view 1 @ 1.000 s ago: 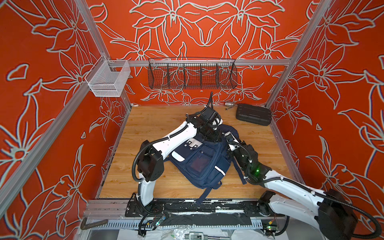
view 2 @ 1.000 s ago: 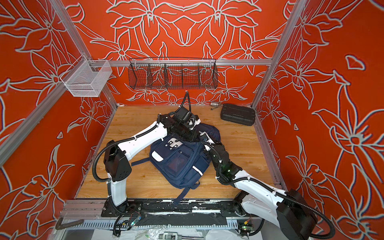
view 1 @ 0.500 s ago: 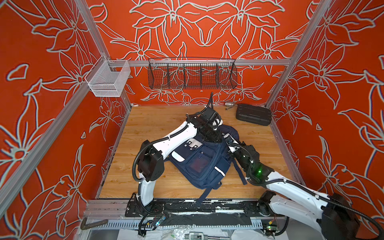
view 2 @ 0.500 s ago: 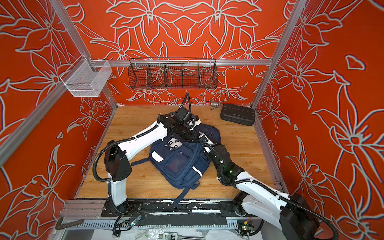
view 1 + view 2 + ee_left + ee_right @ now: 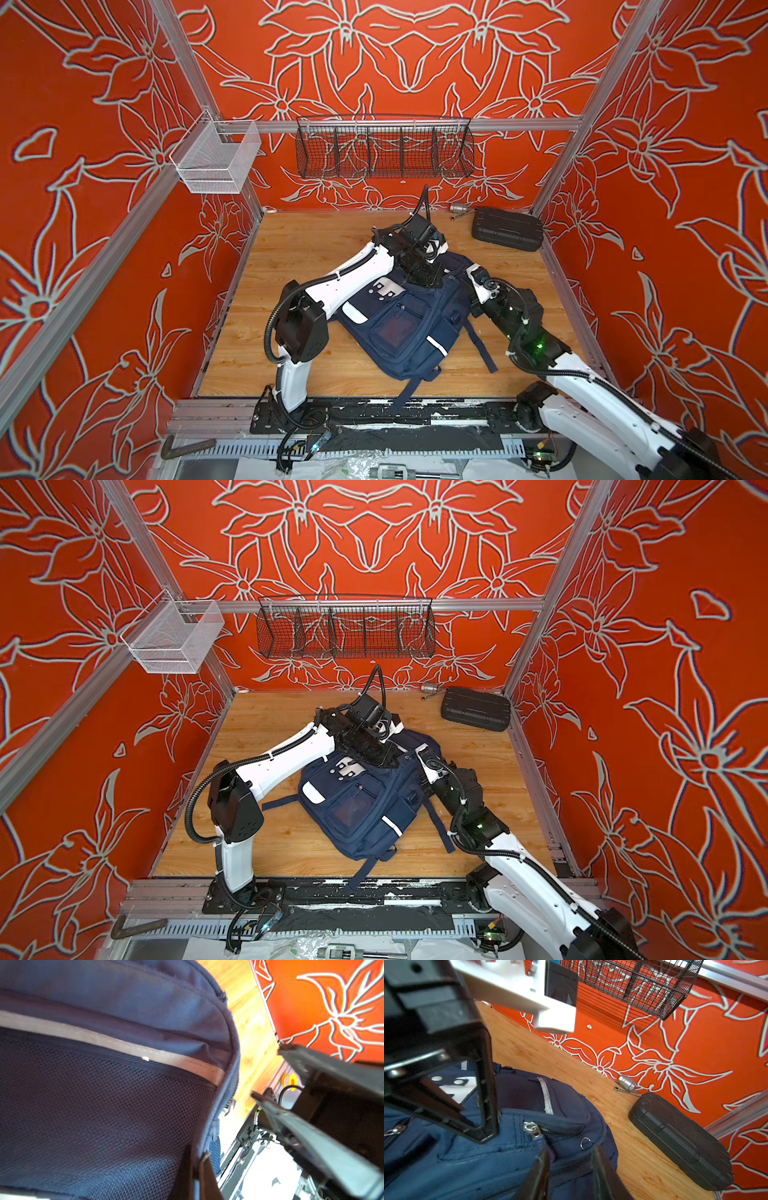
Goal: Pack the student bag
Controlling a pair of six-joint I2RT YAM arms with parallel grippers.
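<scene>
Lying slantwise in the middle of the wooden tabletop (image 5: 311, 249), the navy student bag (image 5: 399, 332) (image 5: 357, 808) faces pocket side up in both top views, with its straps trailing toward the near edge. At its upper end the left gripper (image 5: 432, 278) (image 5: 483, 1136) is clenched. Its tips press into the fabric close to a silver zip slider (image 5: 530, 1127); I cannot tell whether cloth is pinched between them. The right gripper (image 5: 569, 1150) (image 5: 471, 272) hovers just beside it over the bag, jaws partly apart and released, near a small metal ring (image 5: 584, 1142). A black ribbed case (image 5: 507, 229) lies in the far right corner, with a silver socket (image 5: 626, 1082) just beside it.
</scene>
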